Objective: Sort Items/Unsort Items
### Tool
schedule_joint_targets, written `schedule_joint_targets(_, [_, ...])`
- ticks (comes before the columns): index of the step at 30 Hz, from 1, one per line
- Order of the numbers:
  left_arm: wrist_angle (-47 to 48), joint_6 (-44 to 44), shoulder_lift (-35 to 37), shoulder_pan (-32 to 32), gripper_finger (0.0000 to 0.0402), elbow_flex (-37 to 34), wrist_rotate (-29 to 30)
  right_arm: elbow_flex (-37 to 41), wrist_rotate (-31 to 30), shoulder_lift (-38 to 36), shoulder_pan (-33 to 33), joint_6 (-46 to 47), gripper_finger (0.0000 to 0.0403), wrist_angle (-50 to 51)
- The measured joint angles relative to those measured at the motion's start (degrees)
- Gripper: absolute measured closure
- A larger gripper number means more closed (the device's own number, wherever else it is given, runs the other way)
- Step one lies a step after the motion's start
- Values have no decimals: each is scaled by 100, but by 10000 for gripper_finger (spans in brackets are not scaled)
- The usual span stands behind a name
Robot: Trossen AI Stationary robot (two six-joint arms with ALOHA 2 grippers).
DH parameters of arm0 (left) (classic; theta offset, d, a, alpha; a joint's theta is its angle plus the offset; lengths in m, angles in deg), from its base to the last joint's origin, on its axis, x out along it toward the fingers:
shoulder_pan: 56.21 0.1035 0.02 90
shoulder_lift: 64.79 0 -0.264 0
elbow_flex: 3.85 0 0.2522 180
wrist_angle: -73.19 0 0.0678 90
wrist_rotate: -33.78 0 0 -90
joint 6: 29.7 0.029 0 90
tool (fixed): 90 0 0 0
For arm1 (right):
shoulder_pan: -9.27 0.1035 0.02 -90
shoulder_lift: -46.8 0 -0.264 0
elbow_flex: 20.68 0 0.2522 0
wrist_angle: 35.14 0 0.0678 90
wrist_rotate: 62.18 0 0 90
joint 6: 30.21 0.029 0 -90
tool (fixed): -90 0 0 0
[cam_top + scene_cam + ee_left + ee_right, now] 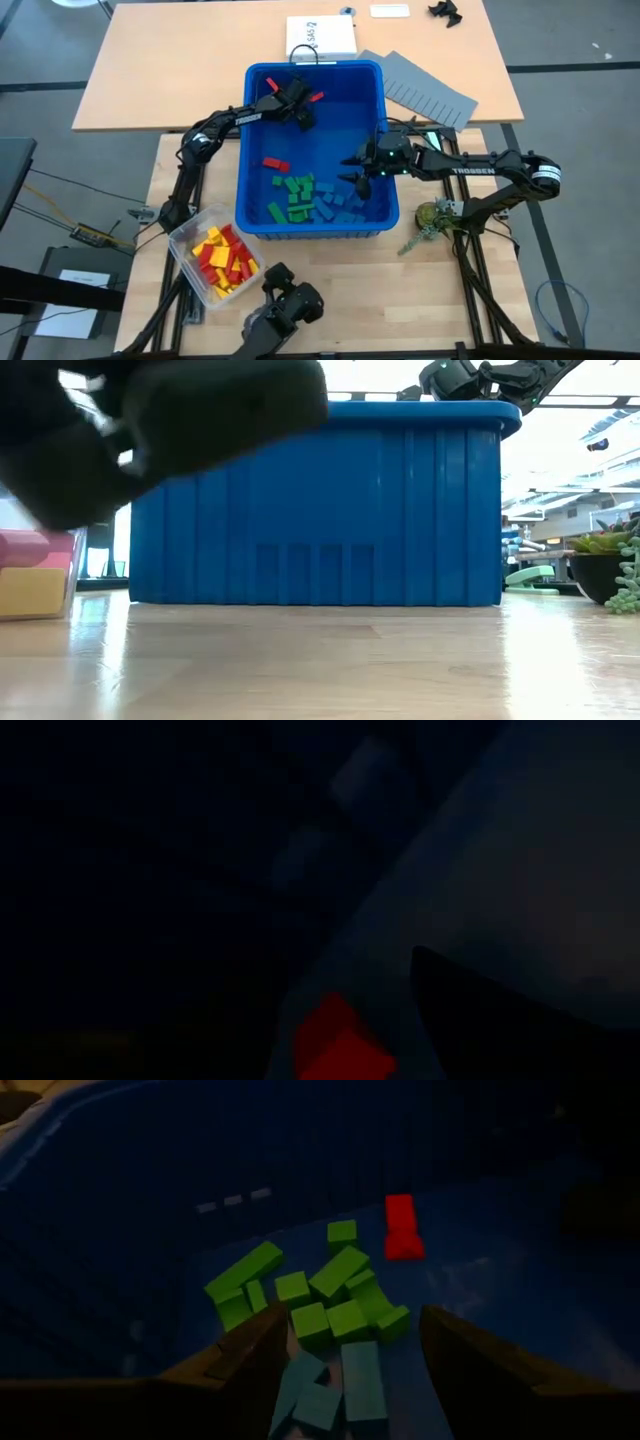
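Note:
The large blue bin stands mid-table. On its floor lie green blocks, blue blocks and red blocks. My left gripper reaches into the bin's far left corner, closed. A red block is held between its fingers. My right gripper hangs open above the green blocks and blue blocks, touching none.
A clear tub holding red and yellow blocks stands off the bin's near left corner. A grey slotted sheet and a white box lie beyond the bin. A small plant stands at its right.

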Motion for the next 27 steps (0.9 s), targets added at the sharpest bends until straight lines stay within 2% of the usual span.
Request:
schedule_joint_targets(4, [47,25,-262,58,172,0,-350,0,-42,0,4,45,174,3])
schedule_joint_targets(13, [-223,-41,-435,91,172,20,473,0,-198,0,2,66,174,172])
schedule_joint_targets(19, [-16,-936,-433,102,172,2,685,0,-196,0,4,136,174,189])
schedule_joint_targets(22, [174,-1395,-424,137,172,11,418,0,-195,0,3,175,174,221])
schedule_joint_targets(27, [616,-1858,-393,266,172,35,-442,-1,-197,0,3,168,174,245])
